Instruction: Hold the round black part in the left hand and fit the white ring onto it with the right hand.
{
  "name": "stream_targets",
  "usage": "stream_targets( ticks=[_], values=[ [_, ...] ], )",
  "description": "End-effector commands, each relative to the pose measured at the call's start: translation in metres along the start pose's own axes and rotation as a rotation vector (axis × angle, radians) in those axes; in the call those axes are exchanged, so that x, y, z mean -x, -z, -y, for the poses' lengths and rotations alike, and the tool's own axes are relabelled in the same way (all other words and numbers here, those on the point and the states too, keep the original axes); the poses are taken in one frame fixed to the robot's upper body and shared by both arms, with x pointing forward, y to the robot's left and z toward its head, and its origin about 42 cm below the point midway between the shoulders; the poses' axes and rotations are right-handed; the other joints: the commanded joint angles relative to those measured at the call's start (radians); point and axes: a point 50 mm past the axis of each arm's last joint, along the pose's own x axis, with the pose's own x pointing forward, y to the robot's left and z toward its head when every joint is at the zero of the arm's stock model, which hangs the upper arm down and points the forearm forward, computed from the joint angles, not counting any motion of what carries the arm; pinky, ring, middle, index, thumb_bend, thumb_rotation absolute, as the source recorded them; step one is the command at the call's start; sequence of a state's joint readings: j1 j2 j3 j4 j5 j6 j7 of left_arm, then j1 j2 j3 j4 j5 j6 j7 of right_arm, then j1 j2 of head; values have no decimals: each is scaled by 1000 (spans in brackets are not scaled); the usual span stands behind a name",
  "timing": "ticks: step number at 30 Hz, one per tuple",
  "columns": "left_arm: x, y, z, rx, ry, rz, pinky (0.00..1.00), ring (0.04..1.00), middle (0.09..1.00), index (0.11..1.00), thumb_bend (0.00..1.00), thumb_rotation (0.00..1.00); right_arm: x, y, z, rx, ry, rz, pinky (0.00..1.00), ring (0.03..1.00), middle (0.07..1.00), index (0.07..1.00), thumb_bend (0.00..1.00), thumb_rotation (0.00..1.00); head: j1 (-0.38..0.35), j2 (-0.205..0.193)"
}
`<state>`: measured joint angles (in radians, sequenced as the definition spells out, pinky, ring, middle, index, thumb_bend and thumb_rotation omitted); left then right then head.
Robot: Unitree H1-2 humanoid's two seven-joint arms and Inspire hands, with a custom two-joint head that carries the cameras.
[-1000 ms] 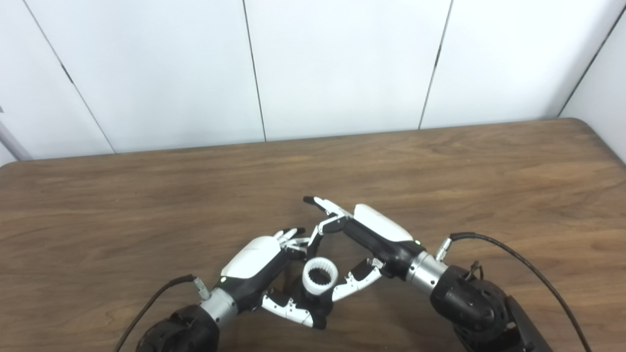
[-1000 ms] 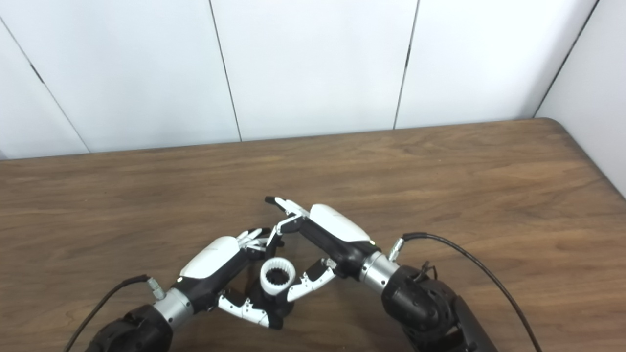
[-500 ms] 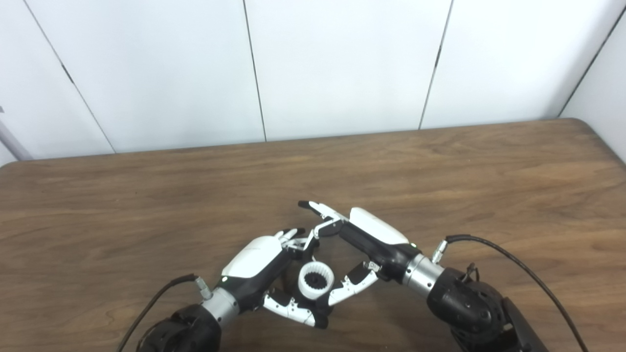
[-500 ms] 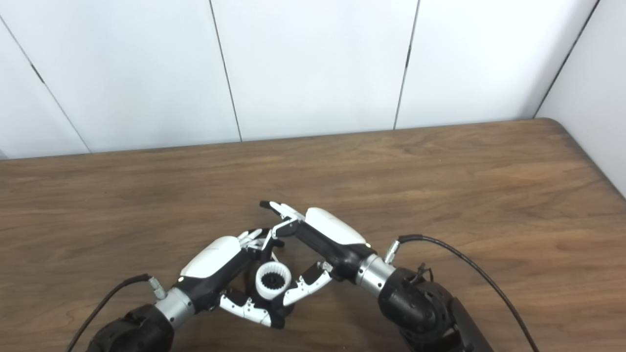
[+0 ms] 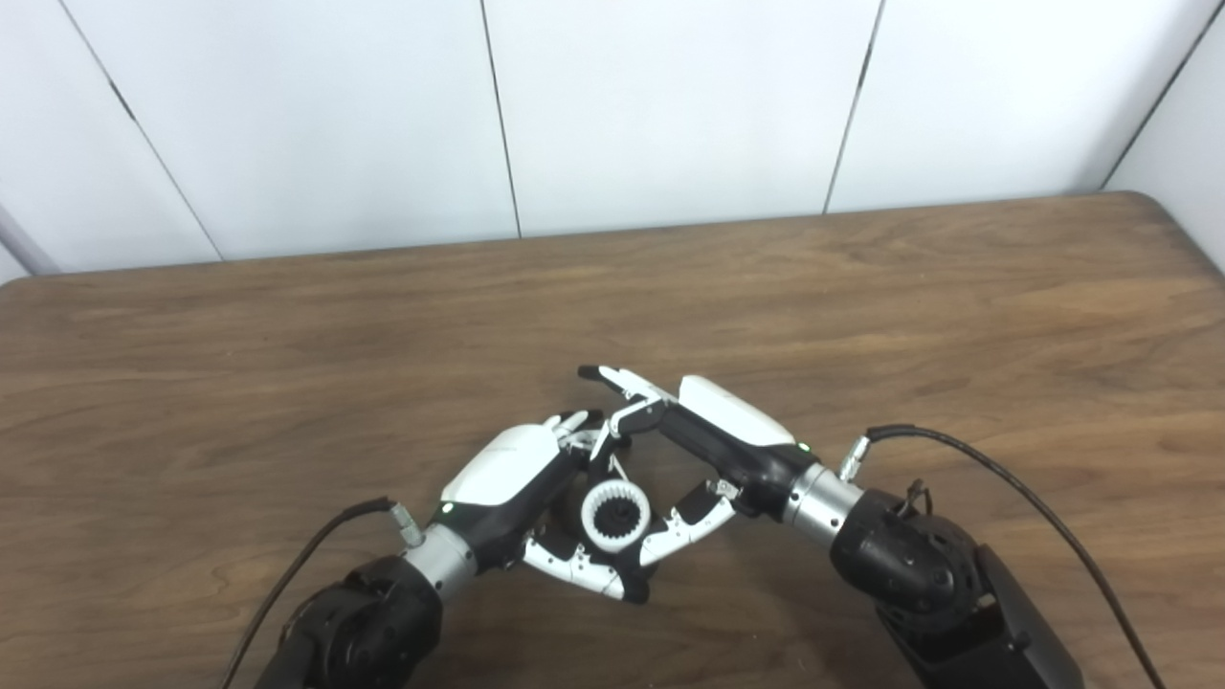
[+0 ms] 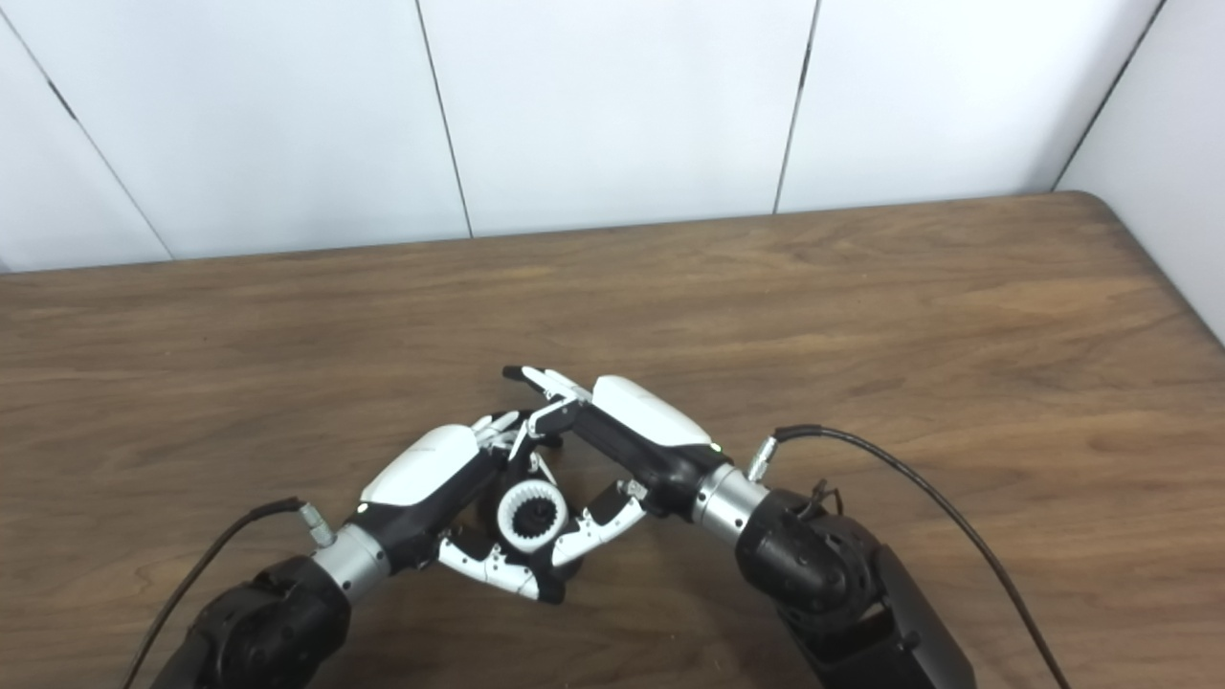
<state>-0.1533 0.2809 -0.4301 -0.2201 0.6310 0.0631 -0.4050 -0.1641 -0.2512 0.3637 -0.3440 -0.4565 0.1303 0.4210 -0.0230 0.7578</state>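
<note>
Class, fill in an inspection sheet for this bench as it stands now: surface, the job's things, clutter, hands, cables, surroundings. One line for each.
Surface: brown wood-grain table, rounded far corners.
Job's things: white ring, toothed inside, sits over the round black part, which is mostly hidden by the ring and fingers; how fully it is seated cannot be told.
Clutter: nothing seen.
Hands: left hand wraps the black part from the left; right hand has its thumb and one finger at the ring, other fingers stretched out beyond it.
Cables: one black cable from the right wrist, another black lead from the left wrist, both running off the bottom edge.
Surroundings: white wall panels with dark seams behind the table.
</note>
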Motion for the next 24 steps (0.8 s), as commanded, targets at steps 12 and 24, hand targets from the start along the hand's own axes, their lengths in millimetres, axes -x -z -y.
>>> stream_targets(
  ticks=[12,24],
  values=[
    [1,-6,-7,-16,-17,22,1000,1000,885,476,520,58,-2,-7,9,1,26,32,805,1000,992,553,700,190,-8,-1],
    [5,1,-8,-11,-15,13,1000,1000,886,476,520,56,11,2,18,2,48,-13,818,1000,1000,627,903,249,-29,-10]
  ],
)
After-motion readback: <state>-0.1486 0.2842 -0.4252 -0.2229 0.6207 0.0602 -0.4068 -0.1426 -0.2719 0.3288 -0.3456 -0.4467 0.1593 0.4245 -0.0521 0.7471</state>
